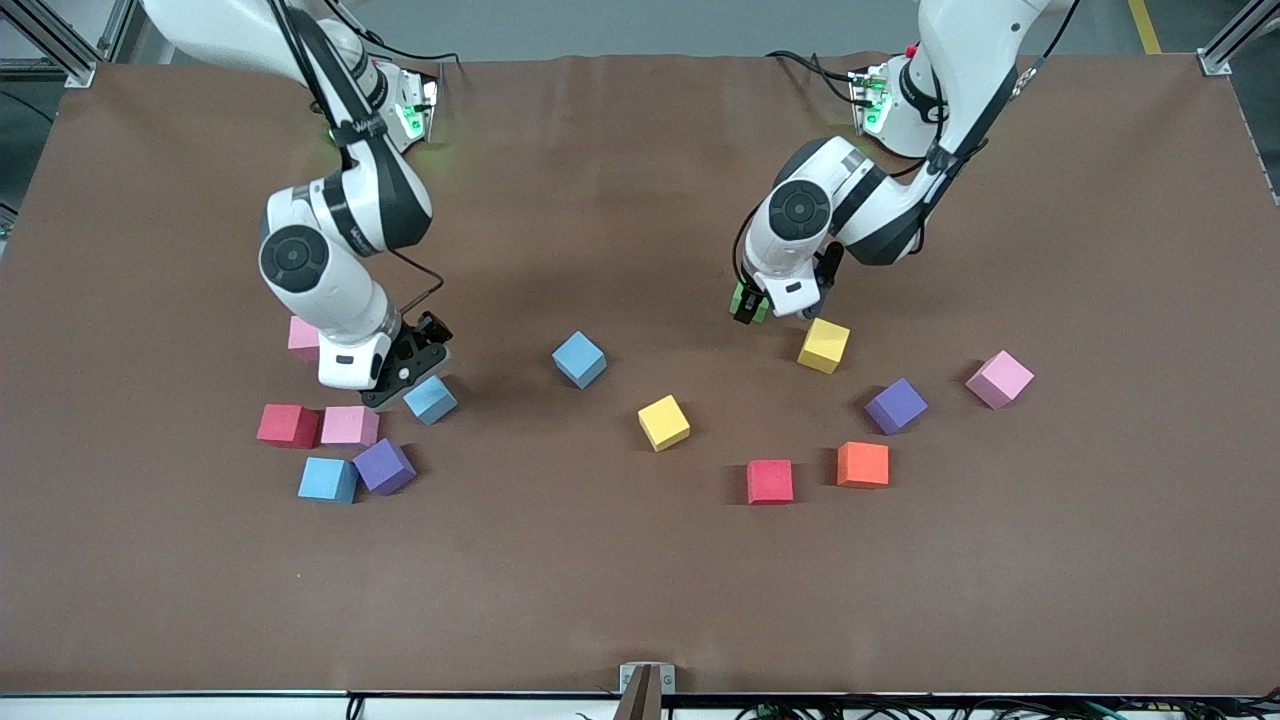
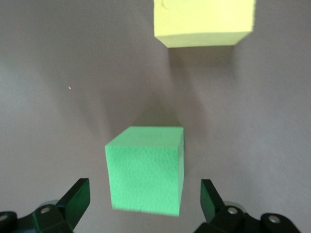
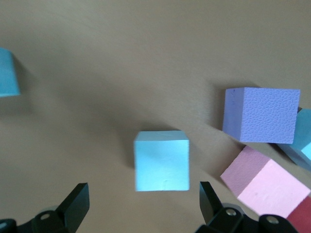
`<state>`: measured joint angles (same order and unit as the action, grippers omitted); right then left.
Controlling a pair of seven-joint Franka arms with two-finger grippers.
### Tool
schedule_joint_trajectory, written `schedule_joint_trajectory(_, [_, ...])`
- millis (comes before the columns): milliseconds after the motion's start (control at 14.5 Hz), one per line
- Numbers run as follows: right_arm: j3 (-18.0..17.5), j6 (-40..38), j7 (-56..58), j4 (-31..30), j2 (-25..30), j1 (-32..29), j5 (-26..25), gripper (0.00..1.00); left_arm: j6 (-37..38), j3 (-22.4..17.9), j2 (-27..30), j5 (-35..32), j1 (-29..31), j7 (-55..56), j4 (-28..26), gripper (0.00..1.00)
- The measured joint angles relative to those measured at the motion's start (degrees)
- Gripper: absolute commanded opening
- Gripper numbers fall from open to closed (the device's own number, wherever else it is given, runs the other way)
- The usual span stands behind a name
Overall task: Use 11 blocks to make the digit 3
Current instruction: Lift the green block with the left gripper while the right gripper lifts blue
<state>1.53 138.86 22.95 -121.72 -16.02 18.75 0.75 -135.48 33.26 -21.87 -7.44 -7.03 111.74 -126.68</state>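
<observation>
The blocks lie loose on the brown table; no blocky digit 3 shows. My left gripper [image 1: 766,306] is open, low over a green block [image 1: 747,298], which sits between its fingertips with a gap each side in the left wrist view [image 2: 146,167]. A yellow block [image 1: 823,345] [image 2: 204,22] lies close by, nearer the front camera. My right gripper [image 1: 418,372] is open, with a blue block [image 1: 431,399] [image 3: 162,160] on the table well below its fingertips, untouched.
By the right gripper lie a red [image 1: 287,425], pink [image 1: 349,426], blue [image 1: 328,479] and purple block [image 1: 384,466], and a half-hidden pink one [image 1: 303,337]. Mid-table lie a blue [image 1: 579,359] and a yellow block [image 1: 664,422]. Toward the left arm's end lie red [image 1: 769,481], orange [image 1: 863,464], purple [image 1: 895,405] and pink [image 1: 999,379] blocks.
</observation>
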Motion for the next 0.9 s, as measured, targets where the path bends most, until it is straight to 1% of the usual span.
schedule_joint_trajectory(138, [0.1, 2.6, 2.1, -0.1, -3.1, -1.4, 0.0, 1.0, -0.4, 0.0, -1.8, -3.9, 0.0, 3.9, 0.0, 1.0])
schedule_joint_trajectory(207, [0.1, 3.1, 2.5, -0.1, -4.4, -1.6, 0.0, 1.0, -0.5, 0.0, -2.6, -5.6, 0.0, 5.7, 0.1, 0.96])
schedule_joint_trajectory(414, [-0.2, 3.4, 2.5, 0.0, -6.2, -1.3, 0.0, 1.0, -2.8, -0.1, -4.3, -7.2, 0.3, 7.3, 0.1, 0.58])
schedule_joint_trajectory(552, [-0.3, 3.5, 2.5, 0.0, -6.6, -1.0, 0.0, 1.0, -4.7, -0.2, -5.4, -7.5, 0.4, 7.3, 0.2, 0.29])
schedule_joint_trajectory(621, [-0.3, 3.5, 2.5, 0.0, -6.8, -0.9, 0.0, 1.0, -5.3, -0.1, -5.7, -9.3, 0.3, 7.0, 0.4, 0.22])
schedule_joint_trajectory(690, [-0.3, 3.7, 2.5, 0.1, -6.9, -0.9, 0.0, 1.0, -5.4, 0.0, -5.8, -12.4, 0.3, 6.9, 0.7, 0.19])
schedule_joint_trajectory(759, [-0.3, 3.7, 2.5, 0.1, -7.1, -0.9, 0.0, 1.0, -5.5, 0.2, -5.9, -15.2, 0.2, 7.0, 1.1, 0.2])
schedule_joint_trajectory(897, [-0.2, 3.7, 2.5, 0.3, -7.4, -1.0, 0.0, 1.0, -5.7, 0.6, -6.0, -17.5, -0.3, 6.5, 2.1, 0.24])
